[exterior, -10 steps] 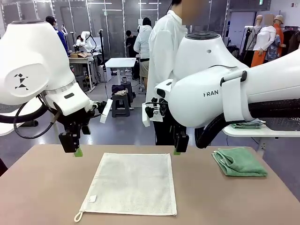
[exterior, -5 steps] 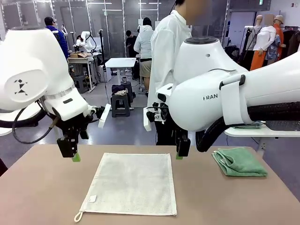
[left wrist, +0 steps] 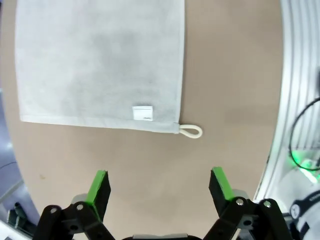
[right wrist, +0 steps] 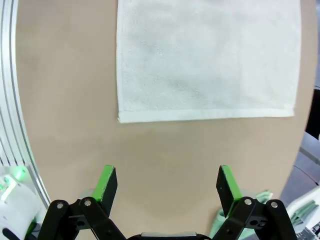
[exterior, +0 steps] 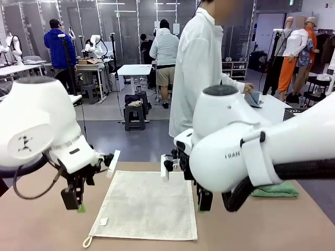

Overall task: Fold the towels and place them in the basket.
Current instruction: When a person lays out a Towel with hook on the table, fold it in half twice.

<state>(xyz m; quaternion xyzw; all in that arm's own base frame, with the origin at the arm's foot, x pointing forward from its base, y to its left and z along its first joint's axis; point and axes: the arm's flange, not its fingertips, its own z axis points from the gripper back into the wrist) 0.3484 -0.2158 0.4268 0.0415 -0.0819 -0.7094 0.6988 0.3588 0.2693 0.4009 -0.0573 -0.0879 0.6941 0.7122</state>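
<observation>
A cream towel (exterior: 144, 204) lies flat and unfolded in the middle of the table, its hanging loop (exterior: 87, 241) at the near left corner. My left gripper (exterior: 80, 207) hangs open just above the table off the towel's left edge. In the left wrist view the towel (left wrist: 100, 60) lies beyond the open left gripper (left wrist: 160, 186), apart from it. Off the towel's right edge my right gripper (exterior: 200, 209) is open too; its wrist view has the towel (right wrist: 207, 60) ahead of the right gripper (right wrist: 166, 185). A folded sea-green towel (exterior: 275, 189) lies at the right, partly behind my right arm. A dark perforated corner of the basket (exterior: 291, 112) rests on a white side table.
A person in a white coat (exterior: 199, 68) stands at the far side, turned to the white side table (exterior: 272, 107), with a greyish cloth (exterior: 254, 98) in hand. Bare brown tabletop (exterior: 42, 225) surrounds the cream towel.
Both arms have come down and toward the near side, along the cream towel's left and right edges. The person has turned toward the side table.
</observation>
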